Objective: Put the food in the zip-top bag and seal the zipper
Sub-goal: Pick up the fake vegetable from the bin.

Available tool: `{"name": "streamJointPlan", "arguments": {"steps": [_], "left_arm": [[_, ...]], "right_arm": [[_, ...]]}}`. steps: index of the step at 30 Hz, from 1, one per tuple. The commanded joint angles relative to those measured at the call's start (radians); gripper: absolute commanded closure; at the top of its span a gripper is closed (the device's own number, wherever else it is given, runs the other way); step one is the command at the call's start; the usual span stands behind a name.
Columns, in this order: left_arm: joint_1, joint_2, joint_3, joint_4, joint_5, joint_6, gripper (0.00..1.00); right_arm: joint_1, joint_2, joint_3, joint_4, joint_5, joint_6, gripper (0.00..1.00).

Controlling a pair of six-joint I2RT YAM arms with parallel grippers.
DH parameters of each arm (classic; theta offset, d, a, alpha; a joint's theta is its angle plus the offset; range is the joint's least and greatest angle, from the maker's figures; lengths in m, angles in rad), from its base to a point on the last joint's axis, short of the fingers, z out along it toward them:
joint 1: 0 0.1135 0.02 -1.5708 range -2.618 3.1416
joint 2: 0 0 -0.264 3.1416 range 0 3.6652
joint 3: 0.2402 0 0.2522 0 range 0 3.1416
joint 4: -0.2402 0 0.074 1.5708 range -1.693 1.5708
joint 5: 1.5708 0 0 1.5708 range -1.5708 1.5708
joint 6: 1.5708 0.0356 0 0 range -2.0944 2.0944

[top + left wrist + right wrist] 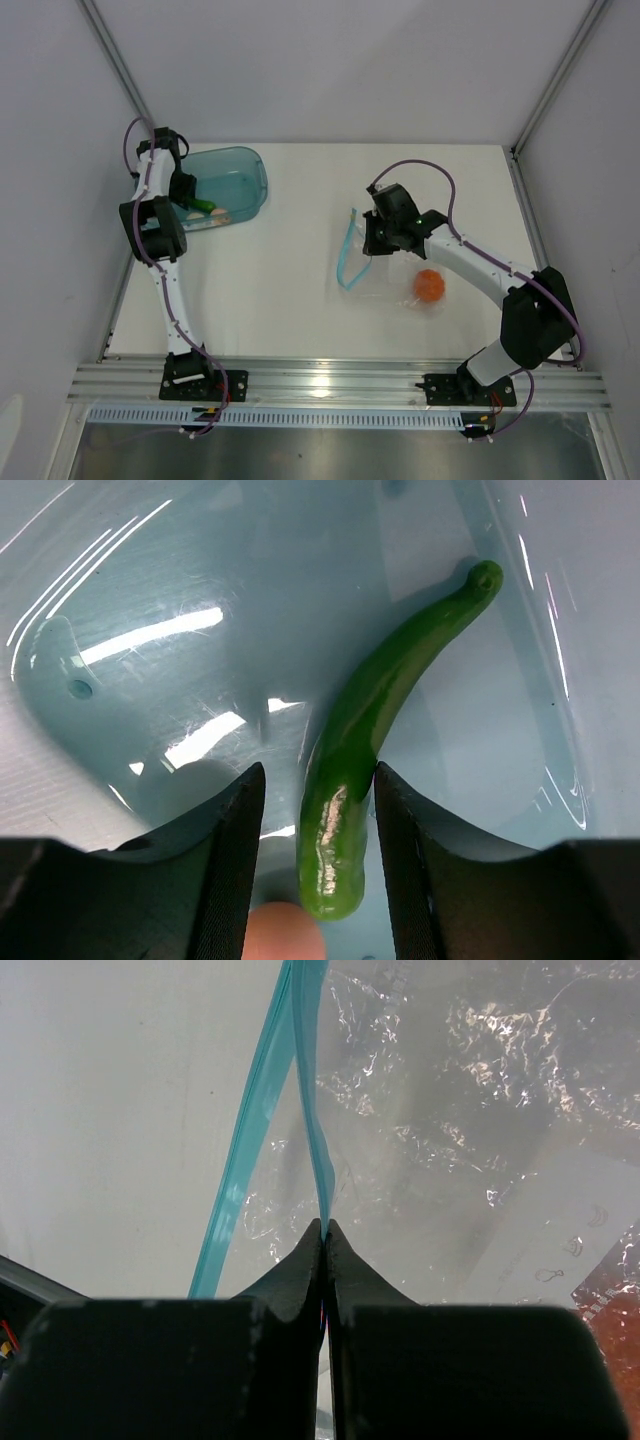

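Looking first at my left end effector [320, 775], I see its jaws standing apart on either side of the green vegetable [380, 690]. One finger is touching or nearly touching it and the other is a little clear, so it is released rather than clenched. The vegetable lies on the floor of the teal tub [150, 580], and a salmon-pink lump [285, 932] sits just below it at the frame's edge.

My right end effector [325, 1230] is clenched on the zipper [300, 1090], pinching one lip of the zip-top bag [480, 1110] so the mouth gapes. The bag rests on the counter [300, 300], well apart from the tub.

By my reckoning, one piece is done. The orange fruit [430, 285] appears to lie inside the clear pouch. The vegetable and the lump are both to be carried over, and the sealing is not yet begun.

The overhead view gives me the layout of tub, bag and both arms, but not the jaw gaps. The left wrist view shows the straddle on the vegetable. The right wrist view shows the pinch and the two separated blue lips.
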Motion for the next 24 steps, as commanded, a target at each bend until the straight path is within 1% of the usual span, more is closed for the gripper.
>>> {"name": "streamJointPlan", "arguments": {"steps": [1, 3, 4, 5, 7, 8, 10, 11, 12, 18, 24], "left_arm": [[-0.002, 0.009, 0.036, -0.01, -0.019, 0.015, 0.5], [0.0, -0.002, 0.014, 0.011, -0.014, 0.018, 0.54], [0.001, -0.006, 0.003, 0.022, -0.01, 0.021, 0.59], [0.001, -0.013, -0.012, 0.031, 0.0, 0.018, 0.67], [0.001, -0.014, -0.014, 0.045, 0.003, 0.006, 0.74], [0.004, -0.013, -0.014, 0.045, 0.01, 0.001, 0.82], [0.011, -0.017, -0.021, 0.075, 0.042, 0.007, 0.87], [0.014, -0.022, -0.03, 0.088, 0.085, 0.005, 0.95], [0.015, -0.037, -0.061, 0.098, 0.105, 0.002, 0.99], [0.02, -0.135, -0.162, 0.203, 0.151, -0.008, 0.99], [0.028, -0.236, -0.205, 0.217, 0.167, -0.002, 0.99]], "right_arm": [[-0.007, -0.048, -0.003, 0.037, -0.005, -0.005, 1.0], [-0.008, -0.053, -0.006, 0.037, -0.005, -0.003, 1.0], [-0.01, -0.055, -0.007, 0.037, -0.005, -0.002, 1.0], [-0.008, -0.056, -0.009, 0.037, -0.005, -0.002, 1.0], [-0.01, -0.065, -0.012, 0.037, -0.002, 0.0, 1.0], [-0.01, -0.068, -0.014, 0.037, -0.002, 0.0, 1.0], [-0.01, -0.071, -0.012, 0.029, -0.002, 0.0, 1.0], [-0.008, -0.076, -0.011, 0.026, -0.001, 0.0, 1.0], [-0.01, -0.078, -0.009, 0.021, 0.002, 0.003, 1.0], [-0.008, -0.111, -0.015, 0.017, 0.001, 0.02, 1.0], [-0.007, -0.15, -0.011, -0.008, 0.03, 0.026, 1.0]]}}
